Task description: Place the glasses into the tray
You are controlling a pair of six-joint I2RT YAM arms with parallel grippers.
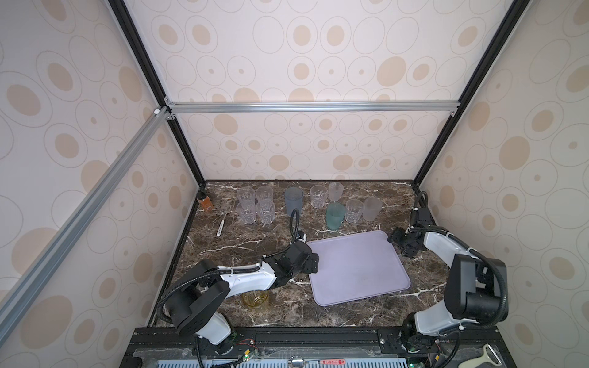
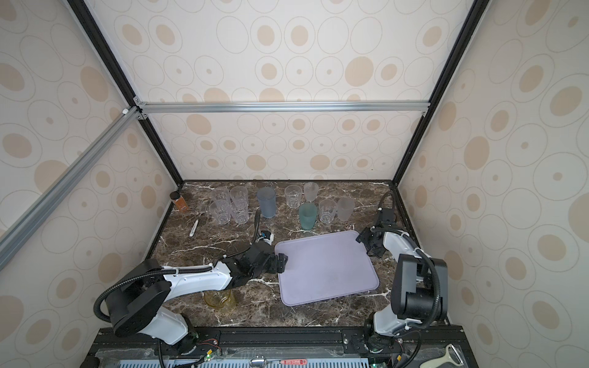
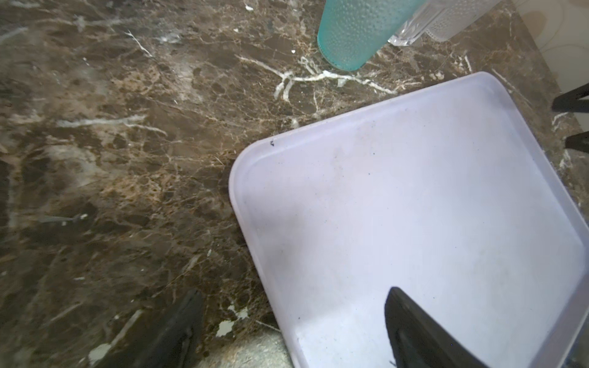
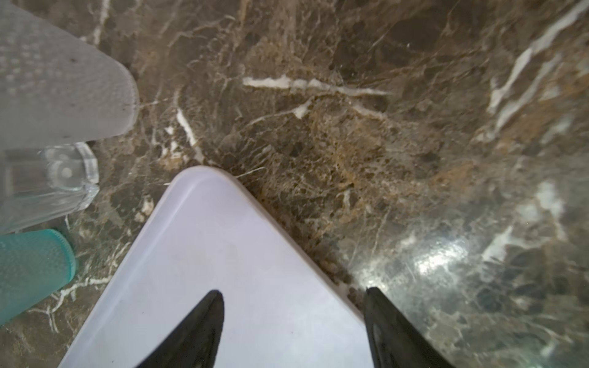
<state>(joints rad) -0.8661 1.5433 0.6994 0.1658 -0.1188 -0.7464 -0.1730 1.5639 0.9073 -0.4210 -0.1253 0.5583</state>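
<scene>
Amber-yellow glass (image 1: 255, 299) stands nearest, under the left arm (image 1: 245, 277), behind its jaws. Next lies the tray (image 1: 357, 270), bare. The left gripper (image 3: 293, 291) hangs over its left edge, the right gripper (image 4: 293, 291) over its far right corner, both released and empty. Just beyond the far edge the teal glass (image 1: 335, 216) stands upright, nearer to the left gripper. The frosted glass (image 1: 372, 208), further right, is nearer to the right one, I judge.
</scene>
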